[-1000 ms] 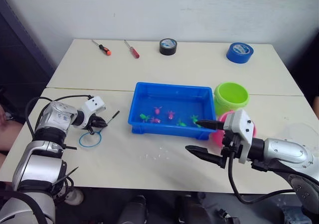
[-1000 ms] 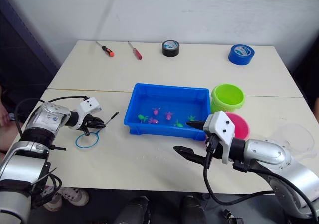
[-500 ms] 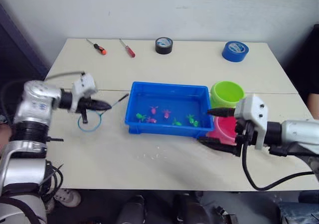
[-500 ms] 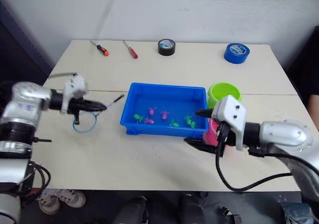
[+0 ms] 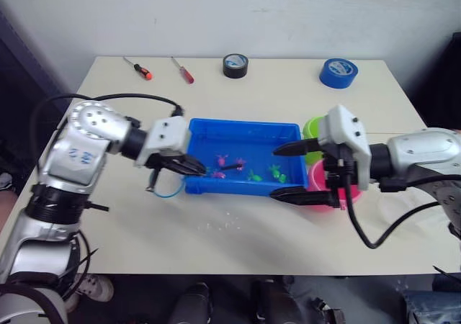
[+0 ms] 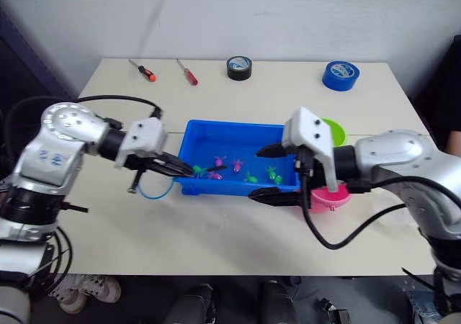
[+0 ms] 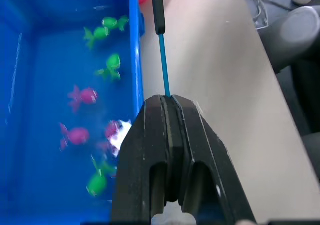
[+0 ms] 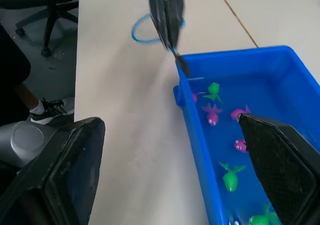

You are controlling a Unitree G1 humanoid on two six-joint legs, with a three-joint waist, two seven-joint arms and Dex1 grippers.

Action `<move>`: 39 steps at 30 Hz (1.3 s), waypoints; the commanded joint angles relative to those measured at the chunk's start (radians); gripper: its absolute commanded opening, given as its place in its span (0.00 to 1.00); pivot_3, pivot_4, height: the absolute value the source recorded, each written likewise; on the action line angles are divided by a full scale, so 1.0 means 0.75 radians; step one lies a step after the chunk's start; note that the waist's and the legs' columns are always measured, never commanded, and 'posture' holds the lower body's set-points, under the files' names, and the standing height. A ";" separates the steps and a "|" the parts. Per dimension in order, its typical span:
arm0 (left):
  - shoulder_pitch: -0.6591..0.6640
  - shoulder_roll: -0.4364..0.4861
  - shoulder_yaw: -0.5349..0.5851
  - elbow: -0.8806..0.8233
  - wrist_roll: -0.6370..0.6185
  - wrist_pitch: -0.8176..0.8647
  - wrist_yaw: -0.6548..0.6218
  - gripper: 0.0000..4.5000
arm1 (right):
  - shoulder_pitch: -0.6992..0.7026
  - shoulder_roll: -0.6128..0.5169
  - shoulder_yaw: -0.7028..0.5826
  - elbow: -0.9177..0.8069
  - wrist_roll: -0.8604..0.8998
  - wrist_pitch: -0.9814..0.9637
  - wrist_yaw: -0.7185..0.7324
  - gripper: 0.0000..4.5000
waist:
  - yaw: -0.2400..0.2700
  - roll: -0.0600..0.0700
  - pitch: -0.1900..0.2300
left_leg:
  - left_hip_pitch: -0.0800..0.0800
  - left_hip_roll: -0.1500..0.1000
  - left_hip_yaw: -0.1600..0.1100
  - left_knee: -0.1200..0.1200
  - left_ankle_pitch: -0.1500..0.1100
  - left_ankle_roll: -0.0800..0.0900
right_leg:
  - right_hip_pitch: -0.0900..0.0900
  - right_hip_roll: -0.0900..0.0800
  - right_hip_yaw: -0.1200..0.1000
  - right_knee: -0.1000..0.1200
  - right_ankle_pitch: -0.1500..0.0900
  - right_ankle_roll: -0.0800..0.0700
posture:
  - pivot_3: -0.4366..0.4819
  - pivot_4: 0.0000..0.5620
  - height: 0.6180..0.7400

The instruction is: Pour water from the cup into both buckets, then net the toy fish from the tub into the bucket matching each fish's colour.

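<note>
A: Where is the tub?

B: The blue tub [image 5: 245, 133] sits near the middle of the tabletop [image 5: 288, 93], holding water and the toy fish [image 5: 248, 173], several pink and several green, scattered across its floor.

A: And the buckets?

B: Both are at the tub's right end. The green bucket [image 5: 311, 128] is on the far side; the pink bucket [image 5: 320, 183] is nearer the front edge. The right arm covers much of each.

A: What is the left gripper doing?

B: The left gripper [image 7: 167, 102] has its fingers pressed together on the thin blue handle of a net [image 7: 161, 40]. It sits at the tub's left end, and the handle's black tip reaches over the rim, above the water. The net's blue hoop [image 5: 167, 189] hangs by the tub's front-left corner.

A: The right one?

B: The right gripper [image 5: 292, 171] is spread wide and empty, over the tub's right end.

A: Anything else?

B: Along the far edge lie two screwdrivers [image 5: 164, 68], a black tape roll [image 5: 235, 65] and a blue tape roll [image 5: 338, 73].
</note>
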 commanded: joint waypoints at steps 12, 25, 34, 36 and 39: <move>-0.116 -0.077 -0.063 0.038 0.022 -0.102 0.000 0.00 | -0.029 0.077 0.125 -0.012 -0.261 -0.099 -0.001 0.38 | 0.001 0.000 0.000 | -0.001 0.000 0.001 0.002 0.000 0.000 | -0.002 0.000 0.001 0.002 0.000 0.000 | 0.48 0.27 0.97; -0.133 -0.100 -0.072 0.058 0.019 -0.113 -0.015 0.00 | -0.049 0.140 0.128 -0.011 -0.309 -0.116 0.013 0.38 | 0.001 0.000 0.000 | -0.001 -0.001 0.001 0.002 0.001 0.000 | -0.002 0.000 0.000 0.003 0.000 0.000 | 0.48 0.27 0.97; -0.137 -0.127 -0.073 0.062 0.011 -0.089 -0.010 0.00 | -0.058 0.149 0.138 -0.002 -0.336 -0.126 0.031 0.13 | 0.000 0.000 0.000 | -0.001 -0.001 0.001 0.003 0.000 0.000 | -0.002 0.001 0.000 0.003 0.000 0.000 | 0.48 0.27 0.97; -0.143 -0.138 -0.081 0.063 0.017 -0.089 -0.005 0.00 | -0.053 0.155 0.130 -0.006 -0.336 -0.126 0.031 0.01 | 0.000 0.000 0.000 | -0.001 -0.001 0.001 0.003 0.000 0.000 | -0.002 0.001 0.001 0.004 0.000 0.000 | 0.48 0.27 0.97; -0.156 -0.154 -0.088 0.078 0.025 -0.097 -0.006 0.00 | -0.050 0.159 0.126 -0.009 -0.338 -0.127 0.036 0.01 | 0.001 0.000 0.000 | -0.001 -0.001 0.001 0.003 0.000 0.000 | -0.002 0.001 0.000 0.004 0.000 0.000 | 0.48 0.27 0.97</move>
